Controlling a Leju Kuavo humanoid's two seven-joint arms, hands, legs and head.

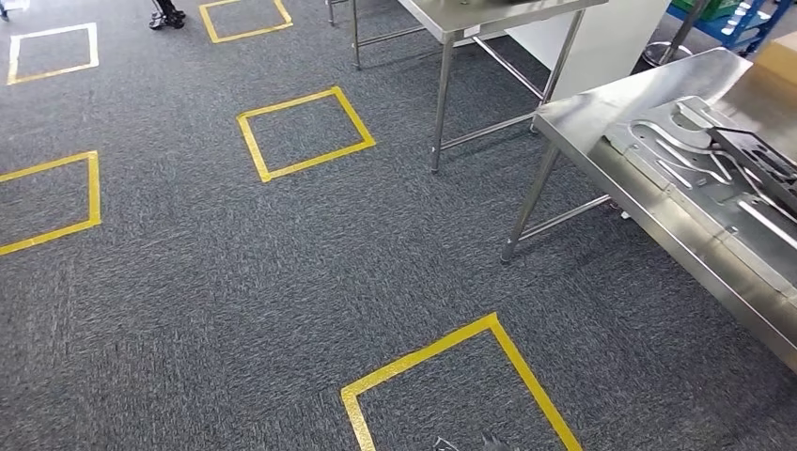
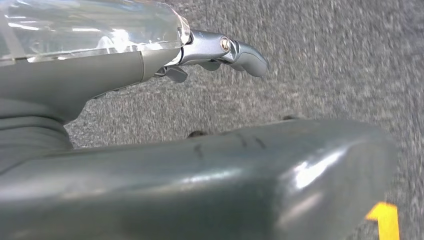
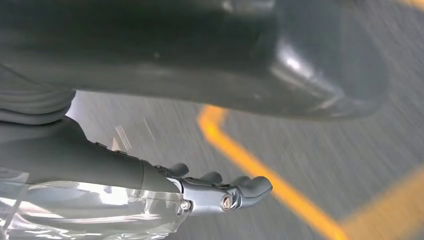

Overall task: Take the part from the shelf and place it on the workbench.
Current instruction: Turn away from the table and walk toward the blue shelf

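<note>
**Walking, nothing carried**

My left hand and right hand hang over carpet, fingers loosely apart, holding nothing. Parts lie on the workbench, well ahead of my right hand. Risk: clipping its leg while turning.

i'm looking down at grey carpet w/ yellow tape squares marking it out. a steel table is standing ahead on thin legs, a white panel leaning just behind it. blue racking is showing far right, light glaring off the steel.
</note>
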